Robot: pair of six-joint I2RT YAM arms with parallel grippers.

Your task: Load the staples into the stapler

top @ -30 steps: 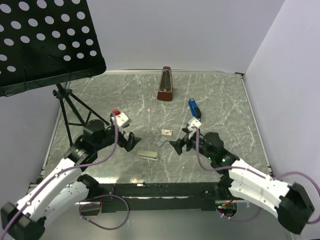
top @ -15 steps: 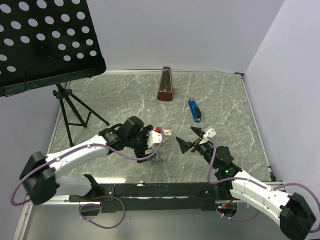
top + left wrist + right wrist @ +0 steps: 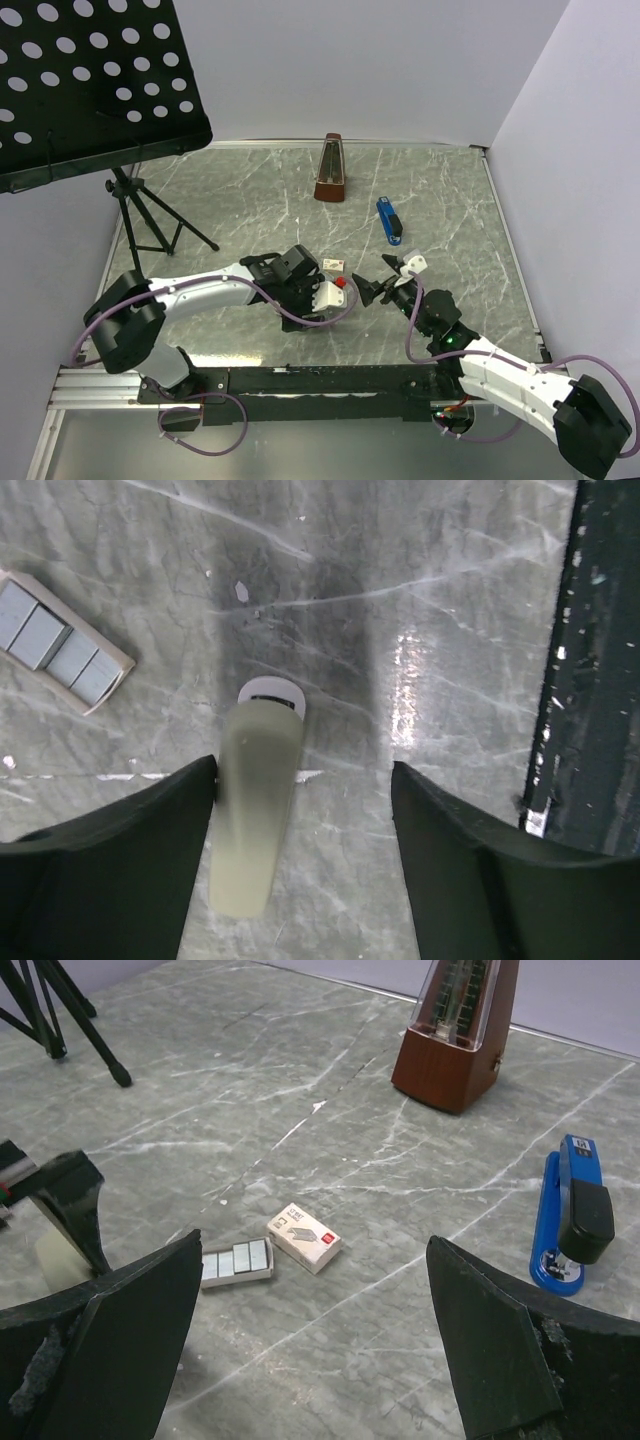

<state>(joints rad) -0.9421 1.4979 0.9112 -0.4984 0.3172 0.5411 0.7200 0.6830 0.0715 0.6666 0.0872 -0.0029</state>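
A pale green stapler (image 3: pixel 255 810) lies on the marble table between the fingers of my left gripper (image 3: pixel 303 770). It rests against the left finger (image 3: pixel 120 870), with a wide gap to the right one, so the gripper is open. From above, the left gripper (image 3: pixel 303 305) hides this stapler. The staples show as a small open tray of grey strips (image 3: pixel 237 1260) (image 3: pixel 60 645) and its whitish sleeve with red print (image 3: pixel 305 1233) (image 3: pixel 333 265). My right gripper (image 3: pixel 313 1255) (image 3: pixel 380 278) hovers open, empty, just short of them. A blue stapler (image 3: pixel 570 1210) (image 3: pixel 390 220) lies farther right.
A brown metronome (image 3: pixel 331 170) stands at the back centre. A black music stand with tripod legs (image 3: pixel 140 215) fills the back left. White walls enclose the table; a dark rail (image 3: pixel 600 680) runs along the near edge.
My left arm has swung right to the table's middle, and its gripper has come down around the pale green stapler, its jaws narrowing a little. The right gripper has shifted slightly back and stays open.
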